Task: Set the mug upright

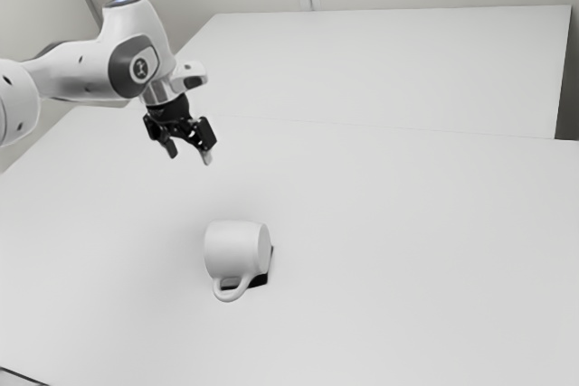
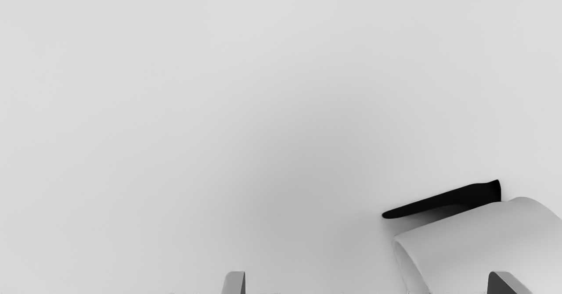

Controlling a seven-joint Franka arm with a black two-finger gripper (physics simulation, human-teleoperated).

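Pincer (image 1: 190,156) open wide, fingers (image 2: 235,283) well apart, nothing gripped. It hangs above the table (image 1: 407,250), clear of the mug (image 1: 233,249).

Progress: goal state not met. Mug is on its side on the tabletop, body lying flat along it, handle (image 1: 232,296) out toward the exterior camera. In the wrist view one end of it looks open, with a thin rim (image 2: 396,240). A black patch (image 2: 452,199) runs close along the body; can't tell if it's a shadow or a flat thing under the mug. Whether any try at the mug has been made, one moment can't say. Left to do, as judged: get a hold on body, rim or handle, tip the mug onto its base, let go with it standing. Round wall could roll or slip if pinched off-centre; handle may get in the way of the turn.

Arm pose: arm (image 1: 86,70) reaches in from the exterior view's left, roughly level, then bends at the wrist so the hand aims down at a slight slant. In the exterior view the hand is up and to the left of the mug, so a move across and down looks needed before any grip.
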